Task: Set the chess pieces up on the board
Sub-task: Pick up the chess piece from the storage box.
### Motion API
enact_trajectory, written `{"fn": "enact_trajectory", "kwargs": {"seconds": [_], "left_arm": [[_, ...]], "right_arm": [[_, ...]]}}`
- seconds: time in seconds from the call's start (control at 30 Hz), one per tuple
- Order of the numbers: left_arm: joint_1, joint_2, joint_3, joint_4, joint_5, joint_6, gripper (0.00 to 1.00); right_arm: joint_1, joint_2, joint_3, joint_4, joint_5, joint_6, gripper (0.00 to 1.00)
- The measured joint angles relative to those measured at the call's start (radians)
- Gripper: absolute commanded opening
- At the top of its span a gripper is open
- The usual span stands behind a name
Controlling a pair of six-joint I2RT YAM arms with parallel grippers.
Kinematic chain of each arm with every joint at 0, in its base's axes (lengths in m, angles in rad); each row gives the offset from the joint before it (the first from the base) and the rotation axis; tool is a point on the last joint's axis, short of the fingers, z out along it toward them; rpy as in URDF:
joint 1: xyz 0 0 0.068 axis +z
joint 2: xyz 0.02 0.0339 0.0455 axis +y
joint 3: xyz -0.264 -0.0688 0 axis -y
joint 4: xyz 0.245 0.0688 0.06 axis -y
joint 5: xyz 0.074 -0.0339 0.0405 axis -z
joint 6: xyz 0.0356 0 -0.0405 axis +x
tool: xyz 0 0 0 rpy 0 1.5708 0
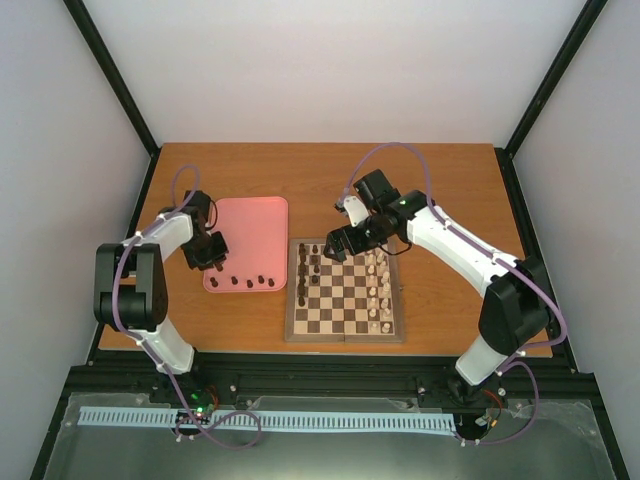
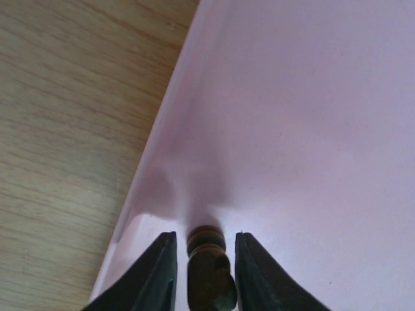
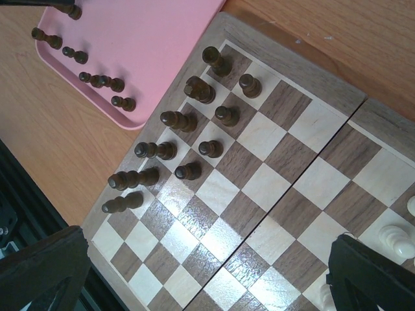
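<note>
Left wrist view: left gripper (image 2: 205, 238) set narrowly around one dark chess piece (image 2: 209, 275) on pink tray (image 2: 311, 129) just beside the board (image 3: 292, 65), grip unclear; right wrist view: right gripper (image 3: 204, 245) spread wide above the board, other chess pieces (image 3: 175, 120) along its edge.

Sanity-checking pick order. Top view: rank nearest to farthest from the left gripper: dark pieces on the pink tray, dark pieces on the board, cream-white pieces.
From the left gripper:
1. loose dark pieces, along the near edge of the pink tray
2. placed dark pieces, left columns of the board
3. cream-white pieces, its right side
</note>
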Motion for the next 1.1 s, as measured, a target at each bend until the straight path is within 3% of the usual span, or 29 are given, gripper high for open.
{"fn": "enact_trajectory", "kwargs": {"seconds": [0.37,0.73,0.9,1.1], "left_arm": [[0.001,0.015,0.013,0.003,0.008,0.010,0.01],[0.002,-0.011,0.023,-0.036,0.046,0.017,0.01],[-0.027,-0.092,0.145,-0.142,0.044,0.037,0.01],[-0.226,-0.224,0.274,-0.235,0.051,0.039,0.01]], "right_arm": [[0.000,0.021,0.003,0.000,0.000,-0.003,1.00],[0.000,0.028,0.006,0.000,0.005,-0.003,1.00],[0.000,0.029,0.007,0.001,0.022,0.000,1.00],[-0.001,0.054,0.010,0.004,0.053,0.010,1.00]]}}
